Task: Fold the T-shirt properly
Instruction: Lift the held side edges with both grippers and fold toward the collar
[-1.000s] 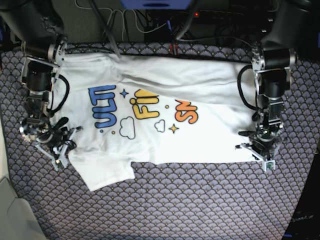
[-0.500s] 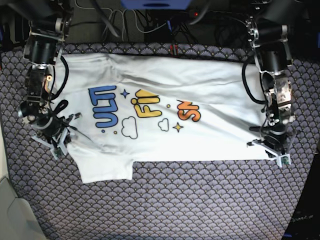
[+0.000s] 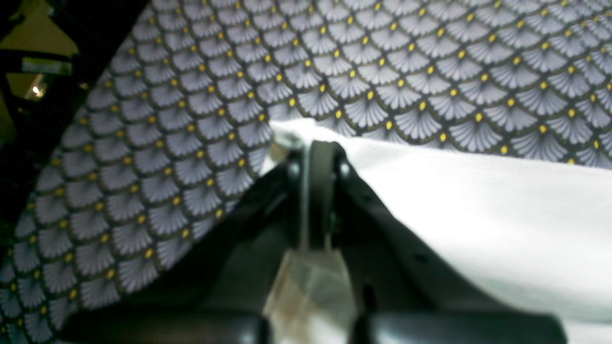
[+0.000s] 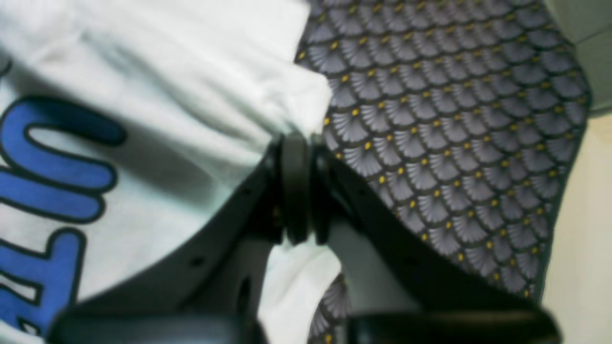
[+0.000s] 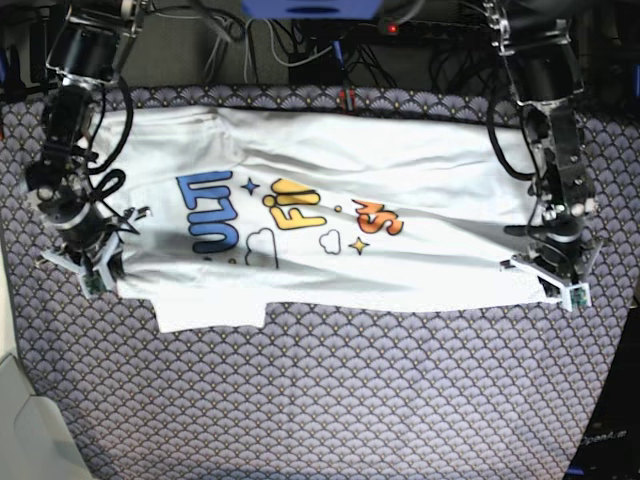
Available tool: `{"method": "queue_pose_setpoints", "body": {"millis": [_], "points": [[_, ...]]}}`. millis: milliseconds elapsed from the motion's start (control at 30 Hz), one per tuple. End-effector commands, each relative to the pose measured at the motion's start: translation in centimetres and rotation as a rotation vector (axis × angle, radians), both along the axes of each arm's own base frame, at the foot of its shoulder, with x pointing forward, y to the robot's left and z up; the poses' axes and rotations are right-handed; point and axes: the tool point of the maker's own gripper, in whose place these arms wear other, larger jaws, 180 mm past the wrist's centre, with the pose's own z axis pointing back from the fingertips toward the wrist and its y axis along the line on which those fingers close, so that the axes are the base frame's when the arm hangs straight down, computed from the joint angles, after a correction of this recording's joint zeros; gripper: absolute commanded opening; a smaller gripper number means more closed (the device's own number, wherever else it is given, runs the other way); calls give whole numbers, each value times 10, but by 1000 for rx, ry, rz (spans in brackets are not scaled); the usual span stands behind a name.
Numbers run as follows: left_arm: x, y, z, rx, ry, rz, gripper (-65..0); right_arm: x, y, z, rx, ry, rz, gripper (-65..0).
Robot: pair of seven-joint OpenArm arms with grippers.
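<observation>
The white T-shirt [image 5: 330,200] lies print-up across the patterned cloth, with blue, yellow and orange letters near its middle. My left gripper [image 5: 548,278], on the right of the base view, is shut on the shirt's lower right corner; the left wrist view shows the closed jaws pinching the white edge [image 3: 287,136]. My right gripper [image 5: 92,270], on the left of the base view, is shut on the shirt's lower left edge; the right wrist view shows the jaws gripping bunched fabric [image 4: 306,114] beside the blue letters [image 4: 48,157]. The shirt is stretched between both grippers.
A grey scallop-patterned cloth [image 5: 350,400] covers the table. Cables and dark equipment [image 5: 320,40] run along the back edge. A pale surface [image 5: 20,440] shows at the lower left corner.
Both grippers have moved outward and slightly back, pulling the shirt's lower edge taut. The lower left sleeve flap has flattened and the shirt looks wider and smoother.
</observation>
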Motion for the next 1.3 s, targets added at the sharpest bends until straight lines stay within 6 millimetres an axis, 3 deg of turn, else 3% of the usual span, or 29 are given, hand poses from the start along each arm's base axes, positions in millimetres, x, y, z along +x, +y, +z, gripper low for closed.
{"method": "queue_pose_setpoints", "body": {"millis": [0, 233, 600, 867, 1067, 1267], "points": [[6, 3, 20, 25, -58, 0, -645, 5, -9, 19, -9, -61, -18, -650], [-21, -5, 20, 49, -58, -21, -645, -30, -22, 23, -48, -64, -64, -650], [-64, -11, 11, 84, -13, -46, -645, -88, 0, 17, -51, -18, -20, -650], [-83, -12, 0, 92, 27, -53, -645, -106, 0, 9, -57, 22, -21, -650], [-86, -10, 1, 103, 30, -57, -645, -111, -22, 15, -80, 12, -81, -650], [-82, -13, 17, 118, -8, -68, -645, -116, -28, 18, -93, 11, -93, -650]]}}
